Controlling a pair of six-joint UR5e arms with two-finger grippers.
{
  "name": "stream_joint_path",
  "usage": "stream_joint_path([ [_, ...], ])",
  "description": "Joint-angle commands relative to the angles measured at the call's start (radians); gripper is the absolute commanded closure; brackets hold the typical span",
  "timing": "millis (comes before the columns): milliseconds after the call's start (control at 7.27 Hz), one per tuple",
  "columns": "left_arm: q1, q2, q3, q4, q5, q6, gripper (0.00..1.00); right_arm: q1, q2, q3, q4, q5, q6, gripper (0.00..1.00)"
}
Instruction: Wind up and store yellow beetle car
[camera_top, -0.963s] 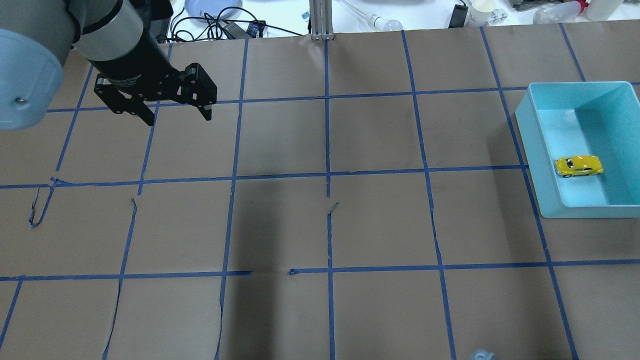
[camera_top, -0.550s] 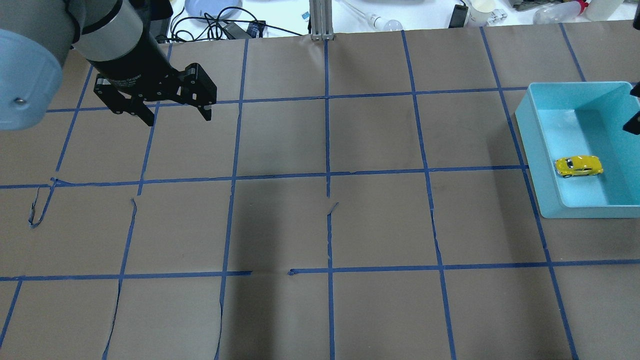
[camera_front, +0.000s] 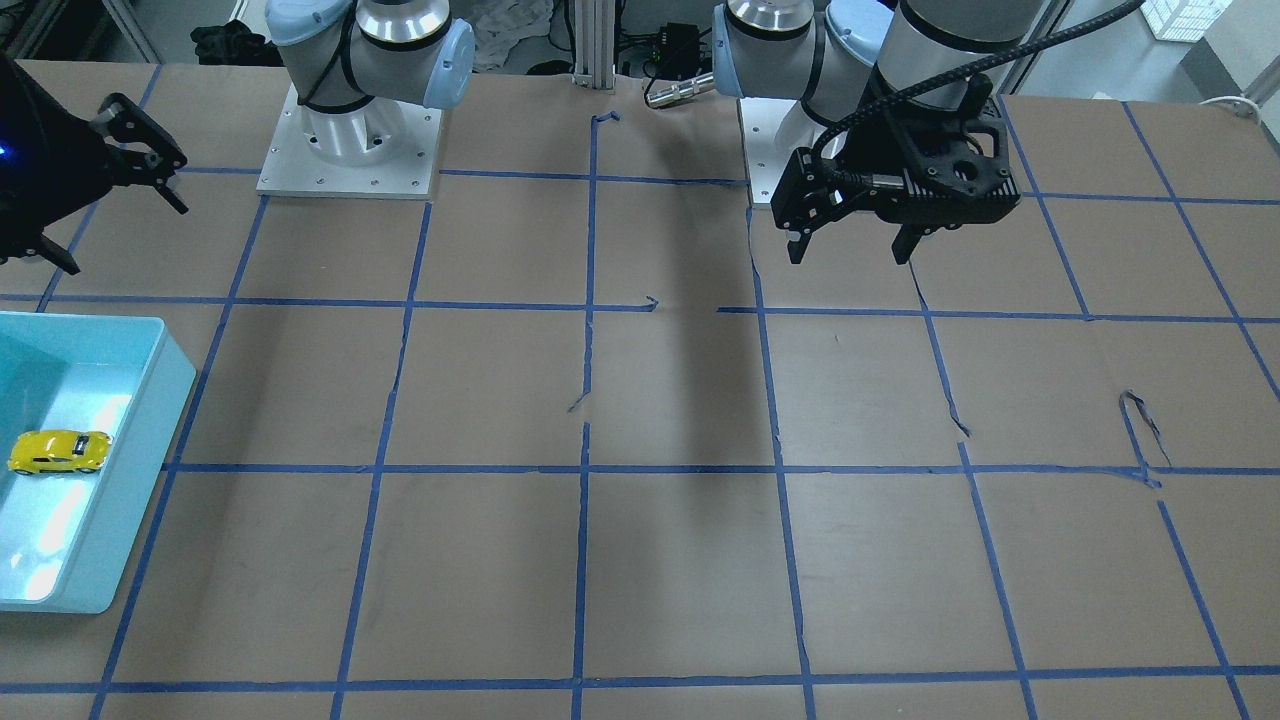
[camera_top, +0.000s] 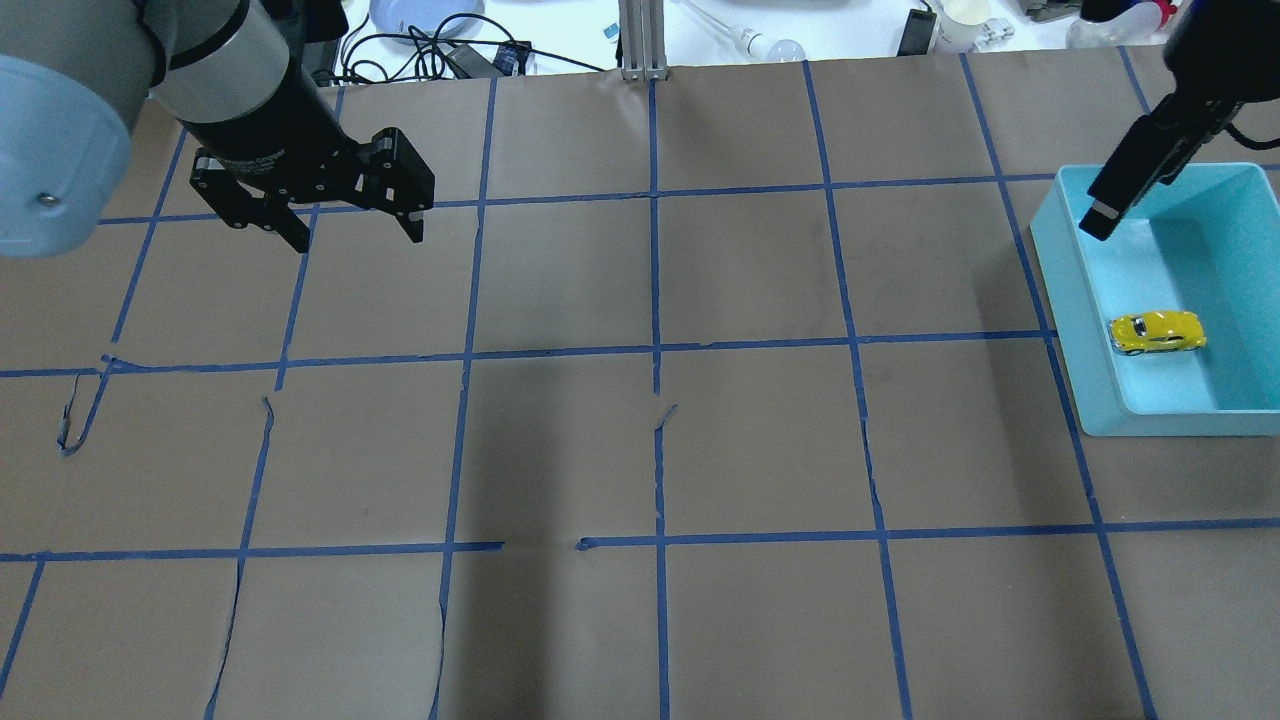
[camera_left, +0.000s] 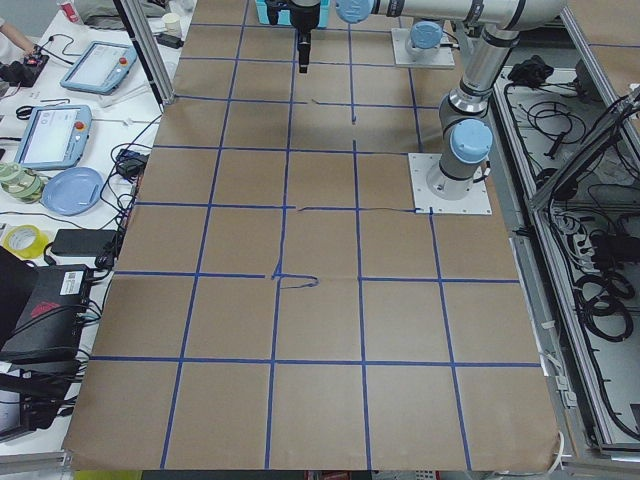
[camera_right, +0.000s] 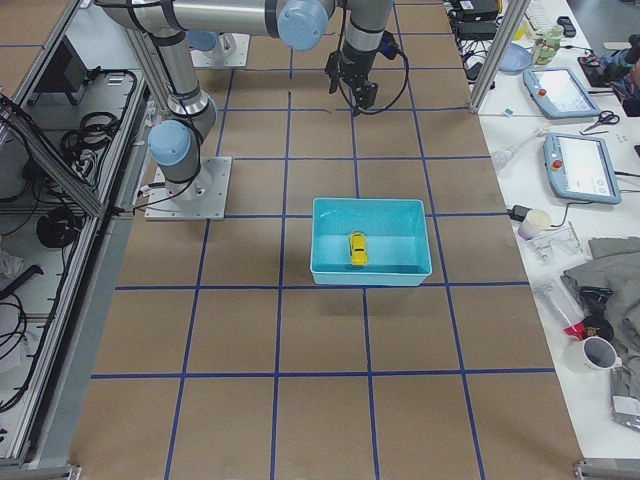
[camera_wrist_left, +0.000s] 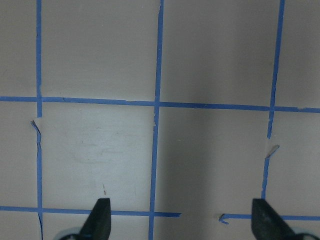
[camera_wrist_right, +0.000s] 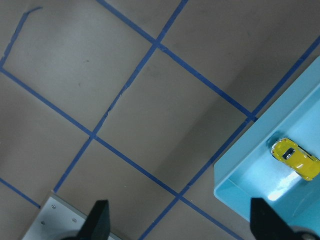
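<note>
Seemingly the yellow beetle car (camera_top: 1157, 332) lies on the floor of the teal bin (camera_top: 1060, 310), with neither arm touching it. My right gripper (camera_front: 128, 239) hangs near the bin with its jaws spread and empty. My left gripper (camera_top: 358, 240), well apart, is likewise parted and holds nothing. I cannot tell whether the car has been wound.

The front-facing view's left edge crops both the right end effector (camera_front: 120, 232) and the bin (camera_front: 138, 480).
</note>
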Motion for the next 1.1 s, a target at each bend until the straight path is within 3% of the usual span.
stream_joint_path([
  [0,0.0,0.0,-0.002,0.0,0.0,0.001,0.0,0.07,0.004,0.004,-0.038,0.009,0.271,0.01],
  [275,0.0,0.0,-0.002,0.0,0.0,0.001,0.0,0.172,0.027,0.003,-0.135,0.015,0.583,0.0],
  [412,0.0,0.0,-0.002,0.0,0.0,0.001,0.0,0.214,0.04,0.003,-0.167,0.015,0.654,0.0],
  [688,0.0,-0.002,-0.002,0.0,0.0,0.001,0.0,0.216,0.044,0.007,-0.262,-0.002,0.705,0.0],
  [962,0.0,-0.002,-0.002,0.0,0.0,0.001,0.0,0.216,0.045,0.004,-0.266,-0.002,0.745,0.0],
])
